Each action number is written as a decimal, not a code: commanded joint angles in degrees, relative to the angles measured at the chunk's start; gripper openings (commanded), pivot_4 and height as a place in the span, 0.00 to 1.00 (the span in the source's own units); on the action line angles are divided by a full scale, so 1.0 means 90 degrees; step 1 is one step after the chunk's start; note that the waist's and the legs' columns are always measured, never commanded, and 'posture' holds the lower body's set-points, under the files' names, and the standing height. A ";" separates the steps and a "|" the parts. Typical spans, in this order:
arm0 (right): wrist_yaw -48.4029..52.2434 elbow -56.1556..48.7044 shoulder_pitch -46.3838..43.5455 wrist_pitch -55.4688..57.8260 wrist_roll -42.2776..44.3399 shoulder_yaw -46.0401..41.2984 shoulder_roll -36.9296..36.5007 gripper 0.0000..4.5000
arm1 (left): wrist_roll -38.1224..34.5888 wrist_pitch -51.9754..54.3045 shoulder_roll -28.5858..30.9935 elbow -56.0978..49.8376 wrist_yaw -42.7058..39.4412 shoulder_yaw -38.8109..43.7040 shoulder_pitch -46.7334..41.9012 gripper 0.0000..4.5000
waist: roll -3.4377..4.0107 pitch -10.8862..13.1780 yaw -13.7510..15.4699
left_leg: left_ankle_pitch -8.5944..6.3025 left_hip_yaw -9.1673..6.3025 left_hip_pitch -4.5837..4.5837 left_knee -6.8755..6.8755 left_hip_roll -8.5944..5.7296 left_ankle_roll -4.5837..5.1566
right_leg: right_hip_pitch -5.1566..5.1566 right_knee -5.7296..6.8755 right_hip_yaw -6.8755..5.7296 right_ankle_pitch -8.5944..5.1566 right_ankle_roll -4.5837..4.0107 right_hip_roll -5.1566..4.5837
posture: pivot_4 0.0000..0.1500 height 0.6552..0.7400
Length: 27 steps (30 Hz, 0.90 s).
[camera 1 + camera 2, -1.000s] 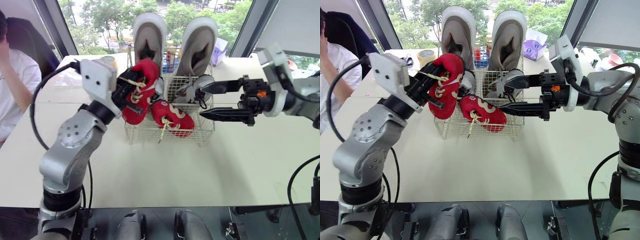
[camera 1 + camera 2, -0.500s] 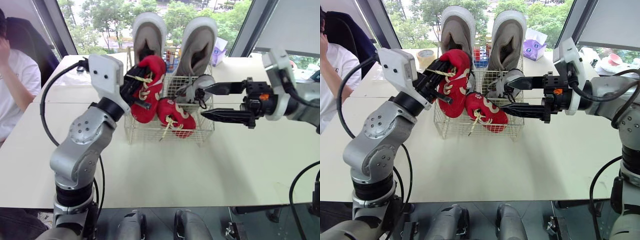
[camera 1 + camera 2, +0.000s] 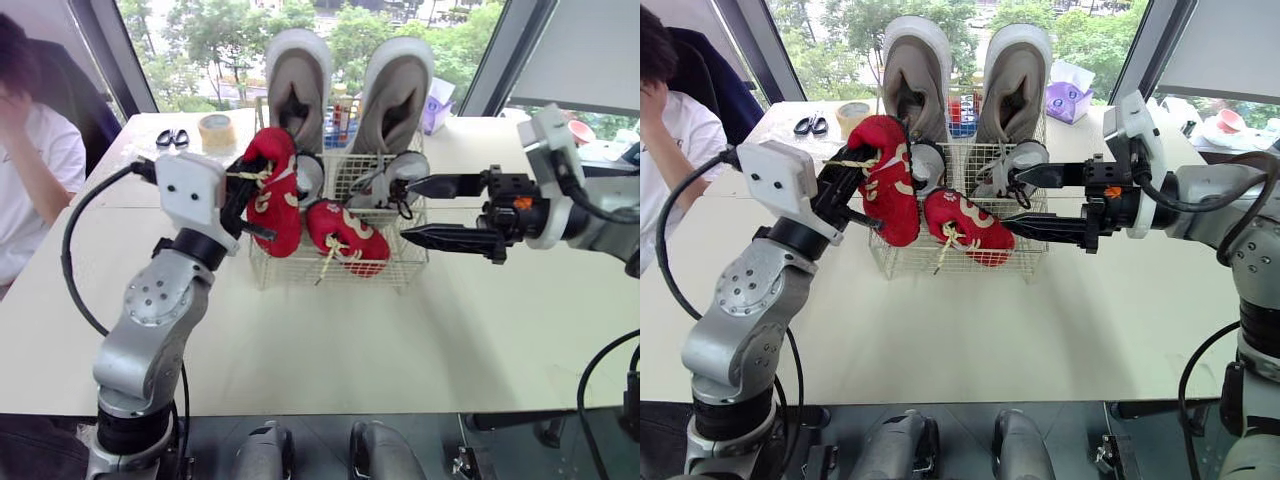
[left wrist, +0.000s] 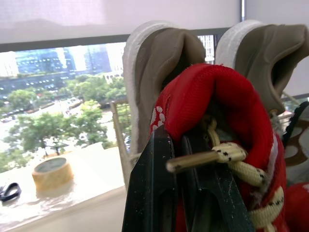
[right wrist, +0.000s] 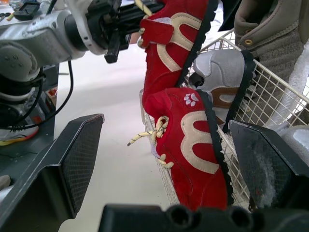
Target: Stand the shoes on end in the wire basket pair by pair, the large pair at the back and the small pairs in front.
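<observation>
Red shoe (image 3: 275,190), cream laces, black sole

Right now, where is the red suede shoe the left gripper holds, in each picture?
Left eye view: red suede shoe, left of centre, at the left end of the wire basket.
Right eye view: same.
Left wrist view: in the left gripper.
Right wrist view: above the other red shoe.
Landmark: large grey shoe behind it.

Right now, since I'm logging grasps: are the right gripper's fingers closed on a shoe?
No, the right gripper is open at the wire basket, its fingers gripping nothing.
</observation>
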 commanded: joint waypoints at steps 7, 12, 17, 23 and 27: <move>-0.0090 0.0034 -0.0194 -0.0183 0.0048 -0.0167 0.0094 1.00 | 0.0829 -0.0255 -0.0382 0.0530 0.0209 -0.0473 -0.0231 0.01 | -0.0001 0.0000 0.0130 | 0.0001 -0.0002 -0.0005 0.0005 -0.0001 0.0001 | -0.0002 -0.0002 -0.0001 0.0000 -0.0002 -0.0001 | 1.00 1.00; -0.0123 0.0007 -0.0188 -0.0091 0.0107 -0.0221 0.0020 1.00 | 0.0804 -0.0331 0.0125 0.0209 -0.0600 -0.0760 0.0435 0.01 | 0.0000 0.0000 0.0152 | 0.0000 -0.0002 -0.0013 0.0005 -0.0001 0.0001 | -0.0010 -0.0002 -0.0001 0.0000 -0.0002 -0.0001 | 1.00 1.00; -0.0101 -0.0202 0.0037 0.0192 0.0410 -0.0276 -0.0060 1.00 | -0.0019 -0.0116 0.0584 -0.0300 -0.1418 -0.0289 0.1046 0.16 | 0.0003 0.0000 0.0157 | -0.0001 -0.0002 -0.0021 0.0005 0.0001 0.0002 | -0.0021 -0.0003 -0.0001 -0.0002 -0.0005 -0.0003 | 1.00 1.00; -0.0226 -0.0296 0.0250 0.0226 0.0538 -0.0309 0.0017 1.00 | -0.0800 0.0733 0.1164 -0.0518 -0.1851 0.0424 0.1005 0.77 | 0.0005 0.0001 0.0148 | -0.0001 -0.0003 -0.0025 0.0004 0.0001 0.0002 | -0.0024 -0.0006 -0.0002 -0.0003 -0.0006 -0.0003 | 1.00 1.00; -0.0105 -0.0392 0.0736 0.0407 0.0677 -0.0523 -0.0251 1.00 | -0.2447 0.1738 0.1814 -0.0909 -0.2235 0.1833 0.1056 0.77 | 0.0002 0.0004 0.0141 | -0.0001 -0.0006 -0.0030 0.0004 0.0004 0.0002 | -0.0027 -0.0006 -0.0003 -0.0003 -0.0005 0.0002 | 1.00 1.00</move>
